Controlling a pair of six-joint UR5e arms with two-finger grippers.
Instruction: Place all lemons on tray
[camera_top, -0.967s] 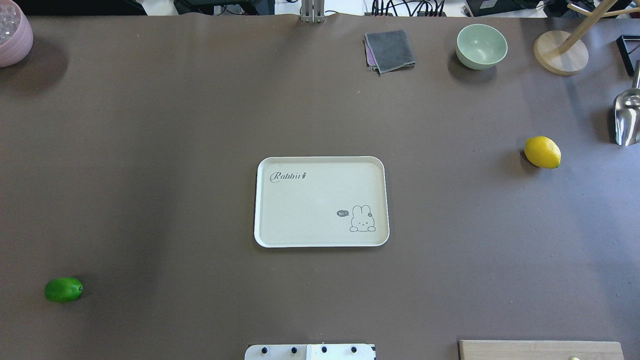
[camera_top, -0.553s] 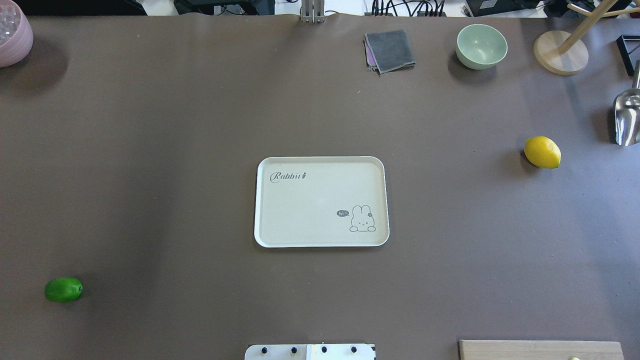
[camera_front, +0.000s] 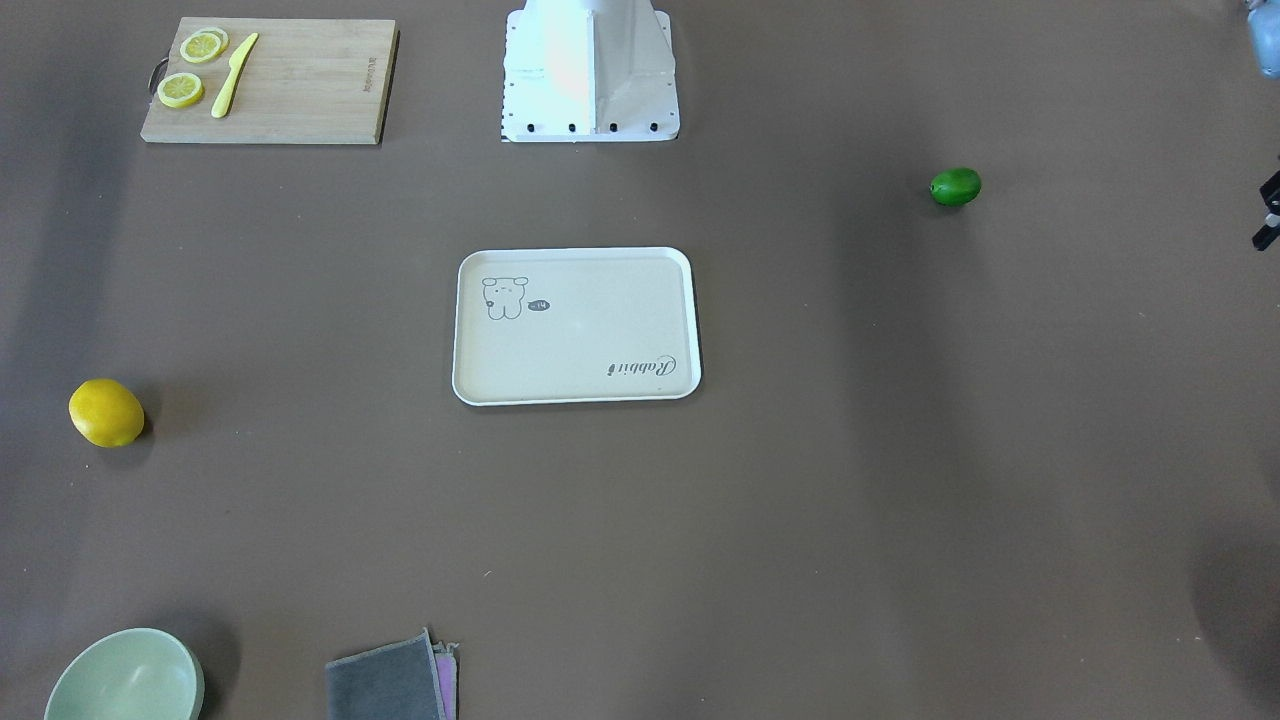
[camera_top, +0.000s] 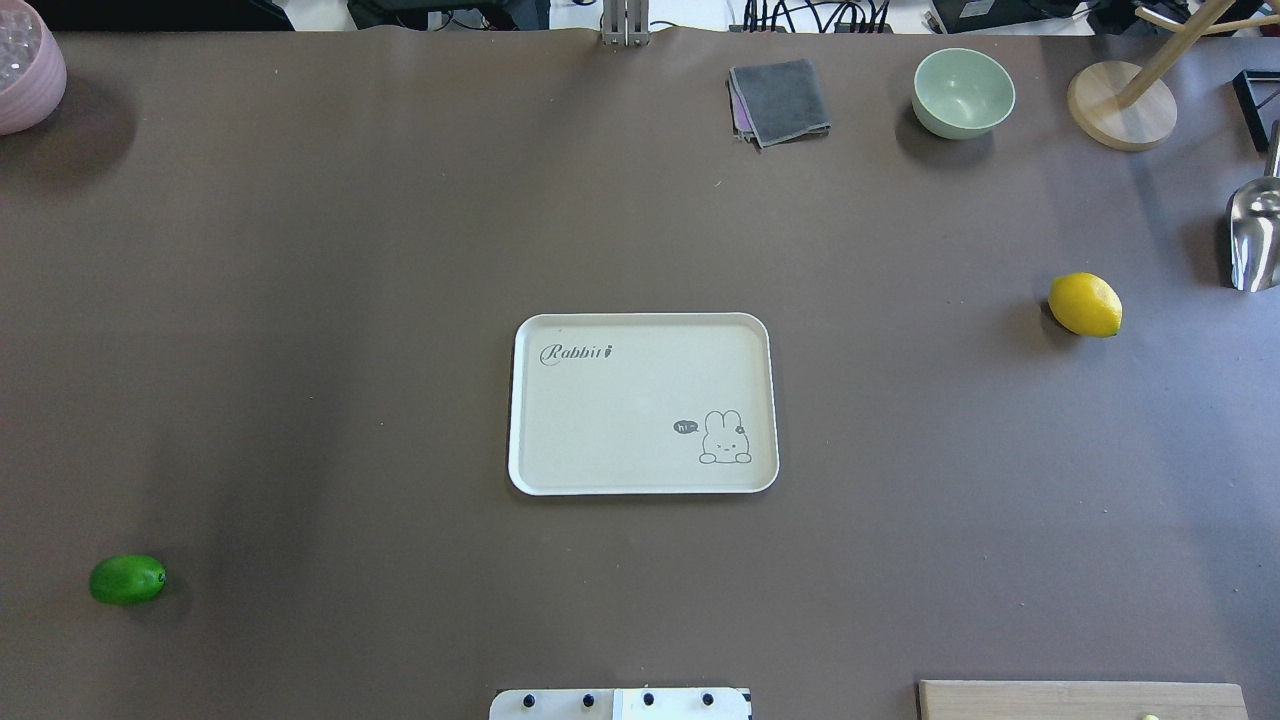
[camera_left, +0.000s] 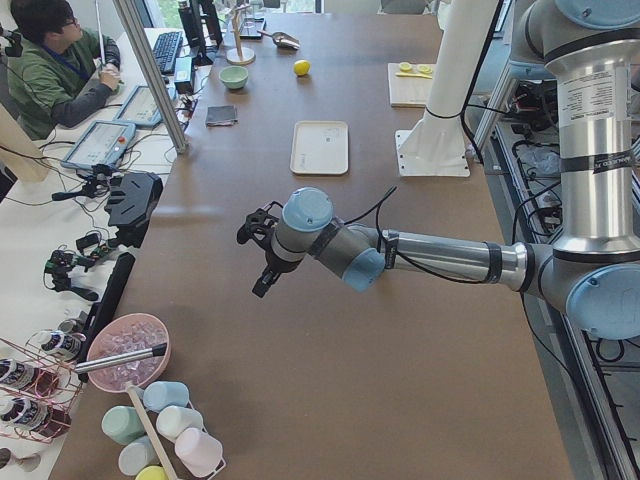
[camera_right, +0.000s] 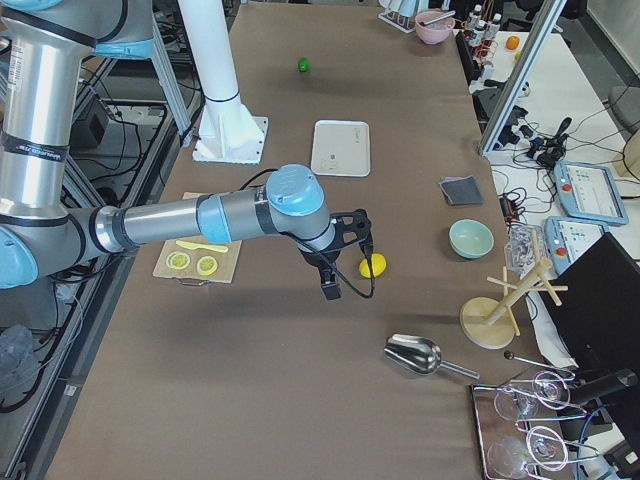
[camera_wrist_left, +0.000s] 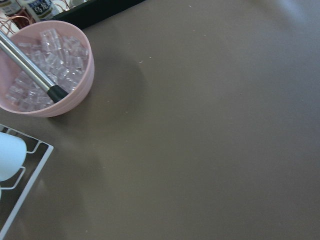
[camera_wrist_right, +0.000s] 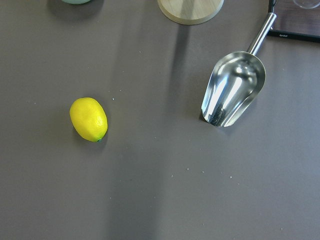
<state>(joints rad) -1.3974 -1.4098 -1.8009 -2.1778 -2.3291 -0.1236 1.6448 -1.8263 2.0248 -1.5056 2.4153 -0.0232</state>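
The yellow lemon (camera_top: 1085, 304) lies on the brown table at the right, also in the right wrist view (camera_wrist_right: 88, 119). The green lemon (camera_top: 127, 579) lies at the near left. The cream tray (camera_top: 640, 400) with the rabbit drawing sits mid-table, with nothing on it. My left gripper (camera_left: 258, 255) hovers above the table's left end, far from the green lemon. My right gripper (camera_right: 345, 255) hovers just near of the yellow lemon (camera_right: 372, 266). Both grippers are open; both hold nothing visible.
A metal scoop (camera_wrist_right: 232, 90), a wooden stand (camera_top: 1120, 105) and a green bowl (camera_top: 962, 92) stand at the right. A grey cloth (camera_top: 780, 100) lies at the far edge. A pink bowl of ice (camera_wrist_left: 45, 75) is at the left. A cutting board (camera_front: 270, 80) holds lemon slices.
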